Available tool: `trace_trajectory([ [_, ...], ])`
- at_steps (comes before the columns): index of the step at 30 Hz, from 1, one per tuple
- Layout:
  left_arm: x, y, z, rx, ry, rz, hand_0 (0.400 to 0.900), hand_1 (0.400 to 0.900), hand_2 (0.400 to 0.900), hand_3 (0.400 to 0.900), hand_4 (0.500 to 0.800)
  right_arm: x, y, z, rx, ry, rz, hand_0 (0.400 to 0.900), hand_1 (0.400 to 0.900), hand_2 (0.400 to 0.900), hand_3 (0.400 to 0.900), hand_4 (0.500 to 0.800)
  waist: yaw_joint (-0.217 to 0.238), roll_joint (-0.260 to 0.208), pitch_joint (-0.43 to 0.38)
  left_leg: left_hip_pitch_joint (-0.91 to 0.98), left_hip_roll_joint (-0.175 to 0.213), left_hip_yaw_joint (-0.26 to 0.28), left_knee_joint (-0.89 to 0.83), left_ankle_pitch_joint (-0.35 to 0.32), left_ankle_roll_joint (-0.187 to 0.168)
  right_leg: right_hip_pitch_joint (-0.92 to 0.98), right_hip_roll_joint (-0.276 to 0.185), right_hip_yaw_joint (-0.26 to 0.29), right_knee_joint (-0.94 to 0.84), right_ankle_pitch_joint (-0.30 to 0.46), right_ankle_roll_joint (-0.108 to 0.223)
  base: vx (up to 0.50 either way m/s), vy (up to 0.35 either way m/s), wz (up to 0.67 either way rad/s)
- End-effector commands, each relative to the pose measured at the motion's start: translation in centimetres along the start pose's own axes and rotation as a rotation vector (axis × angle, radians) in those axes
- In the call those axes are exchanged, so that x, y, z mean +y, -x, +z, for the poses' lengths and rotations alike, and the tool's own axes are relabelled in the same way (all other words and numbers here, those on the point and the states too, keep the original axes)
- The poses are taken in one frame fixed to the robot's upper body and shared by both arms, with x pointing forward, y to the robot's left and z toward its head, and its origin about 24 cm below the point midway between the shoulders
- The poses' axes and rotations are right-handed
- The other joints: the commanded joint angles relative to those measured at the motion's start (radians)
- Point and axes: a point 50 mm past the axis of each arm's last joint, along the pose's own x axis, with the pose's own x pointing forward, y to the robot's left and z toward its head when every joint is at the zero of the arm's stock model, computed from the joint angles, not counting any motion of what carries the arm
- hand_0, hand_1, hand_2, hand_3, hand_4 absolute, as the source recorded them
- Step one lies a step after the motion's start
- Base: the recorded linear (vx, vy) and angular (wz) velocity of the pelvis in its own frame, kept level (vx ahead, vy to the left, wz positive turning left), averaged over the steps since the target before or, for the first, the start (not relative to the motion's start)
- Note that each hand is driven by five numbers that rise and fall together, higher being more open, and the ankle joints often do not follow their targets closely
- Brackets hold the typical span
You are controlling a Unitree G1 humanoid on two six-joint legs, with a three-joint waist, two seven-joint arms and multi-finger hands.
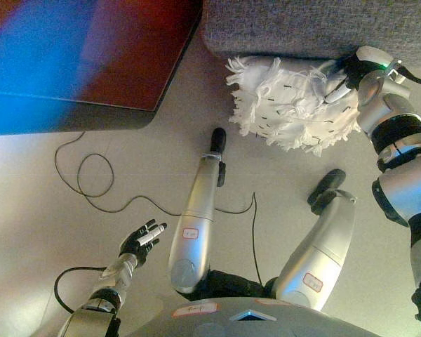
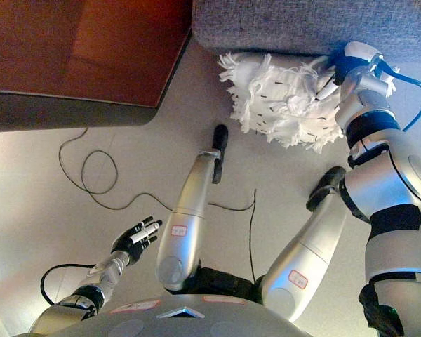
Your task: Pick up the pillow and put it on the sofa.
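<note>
A white shaggy pillow [image 1: 288, 104] lies on the floor against the base of the grey sofa [image 1: 316, 28] at the top right. My right hand [image 1: 344, 83] rests on the pillow's right side, its white-tipped fingers [image 2: 328, 88] pushed into the fringe; they are spread open, not curled. My left hand [image 1: 142, 241] hangs open over the bare floor at the lower left, far from the pillow.
A dark reddish-brown low table [image 1: 91, 63] fills the upper left, its edge close to the sofa's left end. A thin black cord [image 1: 91, 186] loops across the beige floor [image 1: 28, 210] between the table and me.
</note>
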Motion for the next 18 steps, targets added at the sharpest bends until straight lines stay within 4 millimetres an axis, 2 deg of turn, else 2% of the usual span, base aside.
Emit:
trace_trajectory([
  [1, 4.6, 2.5, -1.6, 0.034, -0.001, 0.108, 0.9, 0.9, 0.9, 0.9, 0.8, -3.0, 0.7, 2.7, -0.139, -0.046, -0.027, 0.9, 0.9, 0.9, 0.9, 0.8, 0.043, 0.053, 0.012, 0.022, 0.029, -0.036, 0.048, -0.093, 0.058, -0.065, -0.009, 0.069, -0.036, 0.071, -0.029, -0.05, 0.022, 0.02],
  [7, 4.9, 2.8, -1.7, 0.003, 0.003, 0.095, 0.9, 0.9, 0.9, 0.9, 0.8, -3.4, 1.0, 4.3, -0.184, 0.002, 0.008, 0.9, 0.9, 0.9, 0.9, 0.8, 0.06, 0.058, 0.012, -0.045, 0.018, -0.045, 0.097, -0.103, 0.068, -0.123, -0.002, 0.067, 0.004, 0.062, -0.042, -0.05, -0.003, -0.01],
  [8, 5.0, 2.9, -1.5, -0.009, 0.003, 0.093, 0.9, 0.9, 0.9, 0.9, 0.8, -3.6, 1.1, 4.8, -0.21, 0.0, 0.008, 0.4, 0.4, 0.4, 0.4, 0.5, 0.062, 0.058, 0.012, -0.054, 0.017, -0.046, 0.101, -0.103, 0.069, -0.133, -0.002, 0.066, 0.011, 0.061, -0.044, -0.05, -0.008, -0.03],
  [12, 5.2, 2.9, -1.1, -0.03, 0.015, 0.101, 0.9, 0.9, 0.9, 0.9, 0.8, -3.9, 1.3, 5.3, -0.255, -0.024, -0.017, 0.4, 0.4, 0.4, 0.4, 0.5, 0.064, 0.052, 0.012, -0.07, 0.017, -0.048, 0.113, -0.104, 0.072, -0.144, -0.001, 0.059, 0.02, 0.059, -0.048, -0.04, -0.008, -0.05],
  [18, 5.8, 3.3, -1.3, -0.045, 0.032, 0.11, 0.9, 0.9, 0.9, 0.9, 0.8, -4.2, 1.2, 4.8, -0.245, -0.04, -0.051, 0.4, 0.4, 0.4, 0.4, 0.5, 0.063, 0.045, 0.012, -0.056, 0.032, -0.043, 0.112, -0.105, 0.071, -0.126, -0.005, 0.044, 0.01, 0.066, -0.045, -0.02, -0.004, -0.07],
])
